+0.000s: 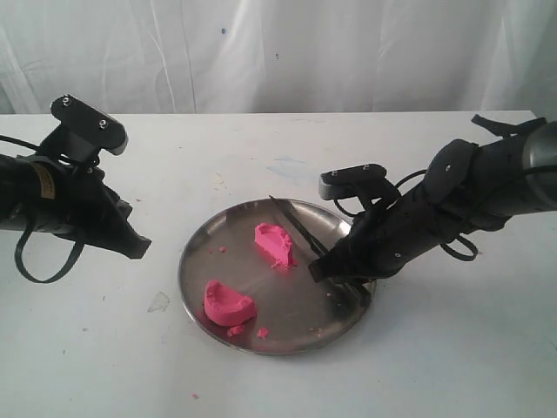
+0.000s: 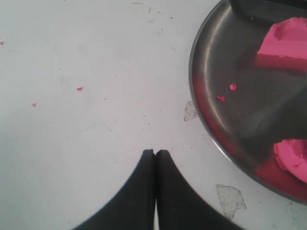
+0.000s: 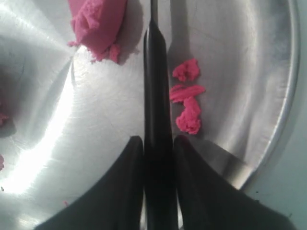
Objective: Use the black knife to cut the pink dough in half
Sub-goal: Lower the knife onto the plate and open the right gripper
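The pink dough lies in two chunks on the round steel plate (image 1: 218, 228): one chunk (image 1: 273, 244) near the middle, the other (image 1: 228, 303) at the front left rim. My right gripper (image 1: 324, 272) is shut on the handle of the black knife (image 1: 296, 226), whose blade lies low over the plate just right of the middle chunk. In the right wrist view the knife (image 3: 155, 72) runs straight out from between the fingers (image 3: 132, 163), past a dough chunk (image 3: 98, 21). My left gripper (image 1: 139, 248) hangs shut and empty over the table, left of the plate.
Small pink crumbs (image 3: 187, 98) lie on the plate beside the knife, and more dot the plate (image 2: 225, 93) and the table (image 2: 79, 88). A white curtain closes off the back. Two pale smudges (image 2: 230, 199) mark the table by the plate's rim.
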### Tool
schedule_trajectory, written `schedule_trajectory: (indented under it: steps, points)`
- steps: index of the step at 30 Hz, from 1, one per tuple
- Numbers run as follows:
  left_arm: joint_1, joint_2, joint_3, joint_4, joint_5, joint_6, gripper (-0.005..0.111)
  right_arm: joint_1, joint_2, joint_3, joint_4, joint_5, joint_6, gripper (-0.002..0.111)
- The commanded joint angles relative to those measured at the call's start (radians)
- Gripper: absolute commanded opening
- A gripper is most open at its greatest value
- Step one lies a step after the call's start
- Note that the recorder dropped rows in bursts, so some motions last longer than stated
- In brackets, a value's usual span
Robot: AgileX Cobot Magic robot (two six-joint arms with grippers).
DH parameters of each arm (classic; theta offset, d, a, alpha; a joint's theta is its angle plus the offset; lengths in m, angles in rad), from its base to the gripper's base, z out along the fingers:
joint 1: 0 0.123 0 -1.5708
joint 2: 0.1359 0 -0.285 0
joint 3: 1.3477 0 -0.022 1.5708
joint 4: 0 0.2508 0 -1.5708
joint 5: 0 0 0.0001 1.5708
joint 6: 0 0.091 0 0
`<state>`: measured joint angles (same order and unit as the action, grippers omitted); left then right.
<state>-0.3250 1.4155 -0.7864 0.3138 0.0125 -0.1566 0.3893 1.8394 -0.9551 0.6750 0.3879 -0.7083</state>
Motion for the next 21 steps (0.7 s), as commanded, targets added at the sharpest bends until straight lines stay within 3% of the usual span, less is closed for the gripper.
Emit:
schedule_trajectory:
  steps: [1,9,21]
  points:
    - [0.003,-0.007,0.007,-0.003,0.004,-0.008,0.0,0.0,0.002,-0.002,0.007,-0.006,-0.02,0.028]
    - [0.003,-0.007,0.007,-0.003,0.004,-0.008,0.0,0.0,0.002,-0.004,0.014,-0.021,-0.02,0.058]
    - [0.003,-0.007,0.007,-0.003,0.004,-0.008,0.0,-0.002,-0.171,-0.09,-0.058,-0.003,-0.02,0.054]
